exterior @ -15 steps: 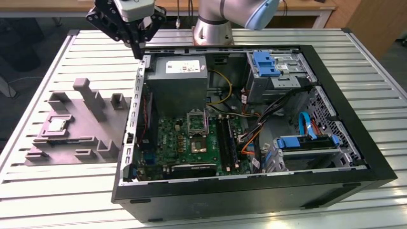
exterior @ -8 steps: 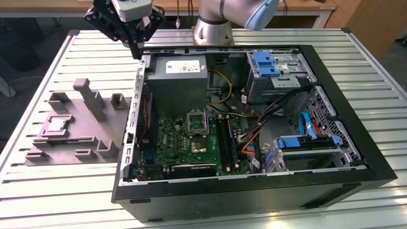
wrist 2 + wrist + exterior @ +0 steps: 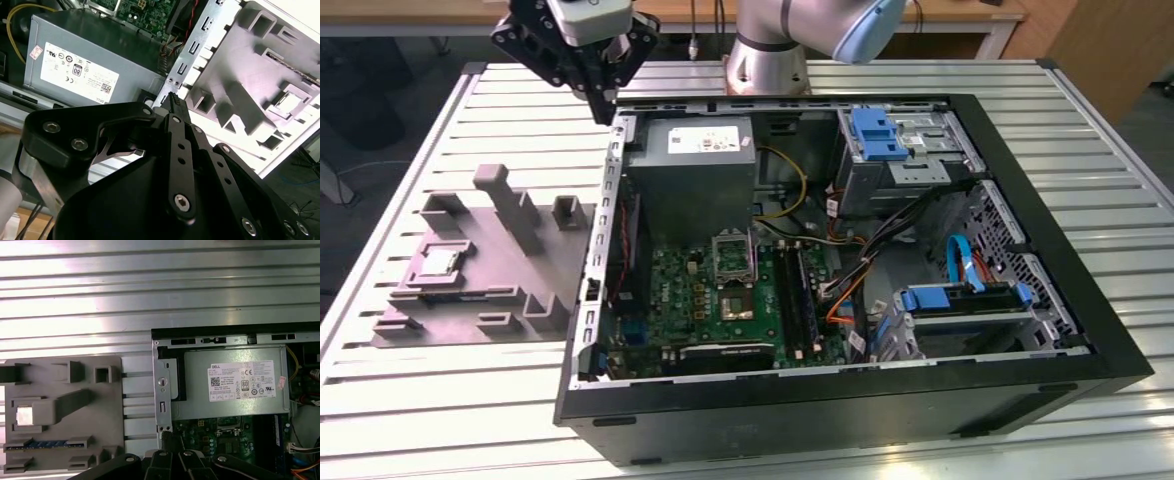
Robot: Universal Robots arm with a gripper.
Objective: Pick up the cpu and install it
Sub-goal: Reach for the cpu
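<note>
The cpu [image 3: 440, 262] is a small pale square chip lying flat in a recess of the grey moulded tray [image 3: 520, 215], at the exterior view's left. It also shows as a bright square, the cpu [image 3: 25, 416] in the first wrist view and the cpu [image 3: 286, 102] in the second. My gripper [image 3: 603, 108] hangs high above the back left corner of the open computer case [image 3: 1067, 330], apart from the tray, its black fingers [image 3: 173, 107] drawn together with nothing between them. Inside the case lies the green motherboard [image 3: 700, 300] with its silver socket frame [image 3: 734, 255].
A grey power supply [image 3: 687, 165] fills the case's back left, right below my gripper. Drive cages with blue clips [image 3: 881, 135] and loose cables [image 3: 907, 230] take up the case's right side. A blue memory stick [image 3: 45, 444] lies in the tray. The slatted metal table [image 3: 480, 410] surrounds everything.
</note>
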